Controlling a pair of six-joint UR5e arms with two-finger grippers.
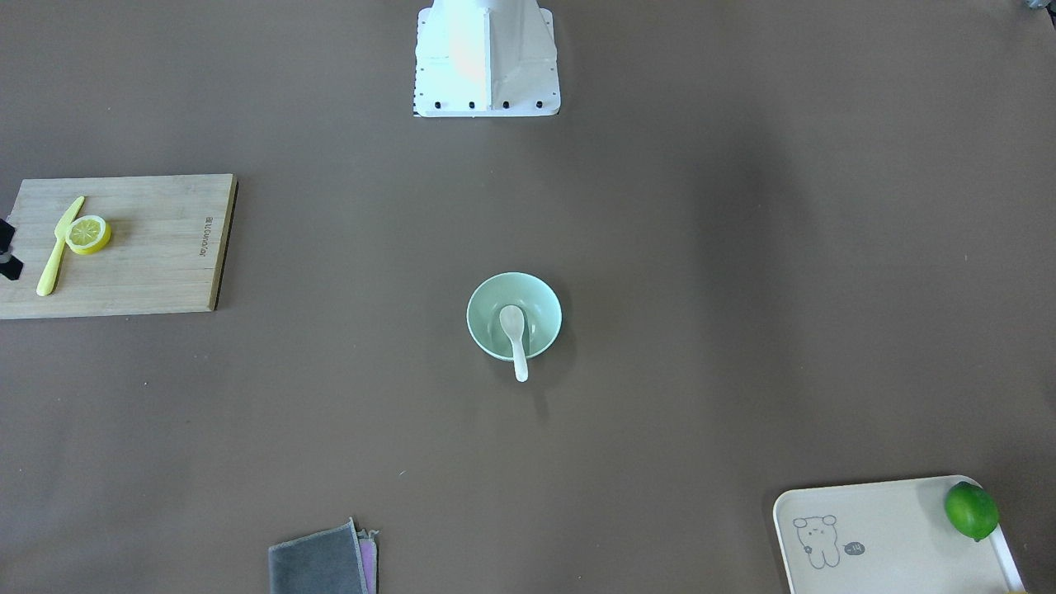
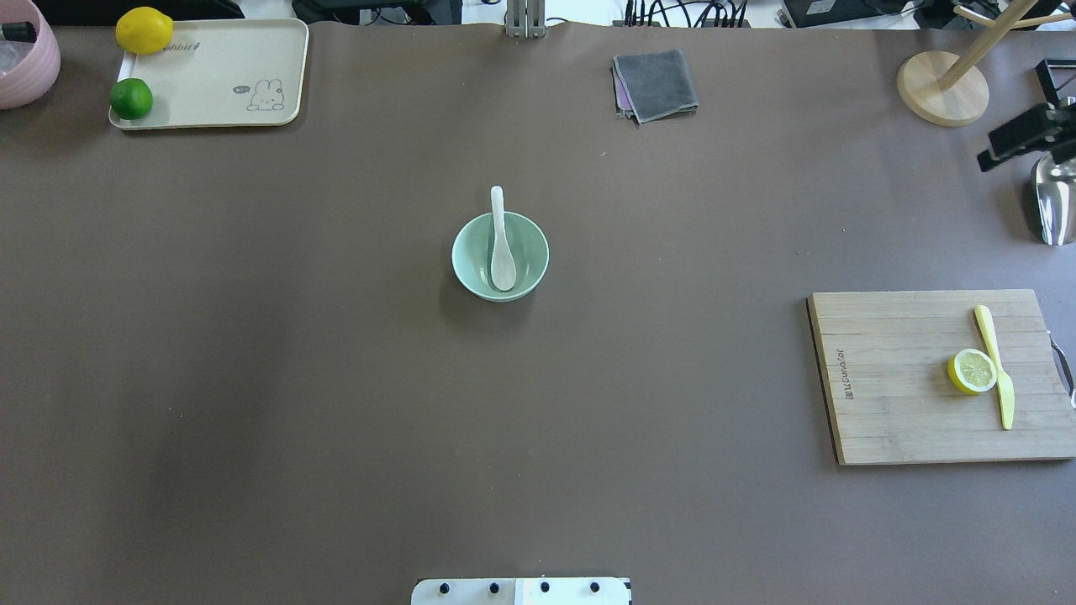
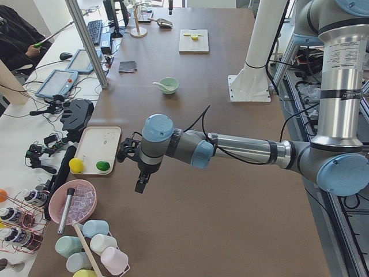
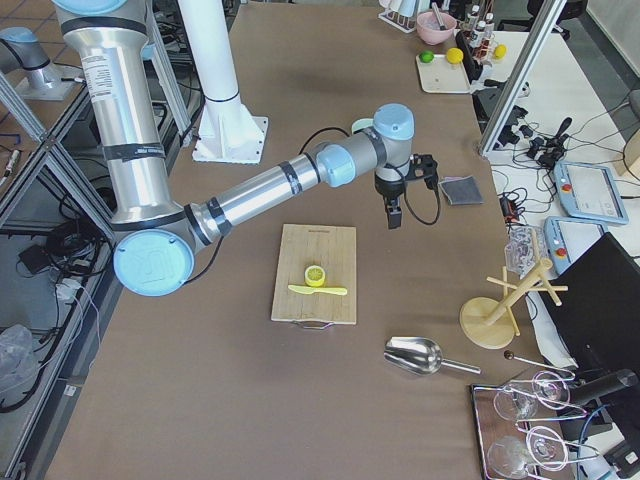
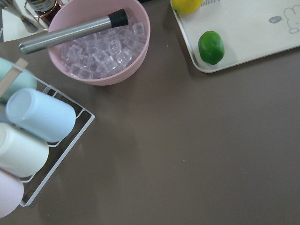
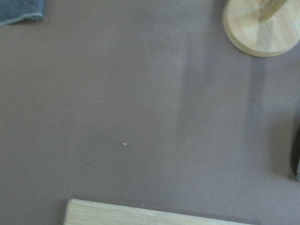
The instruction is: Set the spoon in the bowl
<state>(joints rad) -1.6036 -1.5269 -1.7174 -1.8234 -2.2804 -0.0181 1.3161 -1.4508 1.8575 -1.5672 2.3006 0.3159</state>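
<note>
**Spoon is in, but its handle sticks out over the rim**

The small glossy white soup spoon lies in the round pale mint-green bowl. Its scoop is down in the hollow and its handle leans on the rim, jutting past it on the side away from the robot. By that, the task looks done.

Both arms are well away from the bowl. The left fingers hang far off to the bowl's left, near the cream rectangular tray with the green lime. The right fingers hang far off to the bowl's right, just beyond the wooden cutting board. Neither holds anything that shows, but I cannot tell whether they are parted or closed.

The main risk is the overhanging handle. An arm passing low over the bowl could catch it, levering the spoon out or dragging the light bowl across the brown surface. A knock to the bowl itself might also let the smooth spoon slide round the rim and tip over.
</note>
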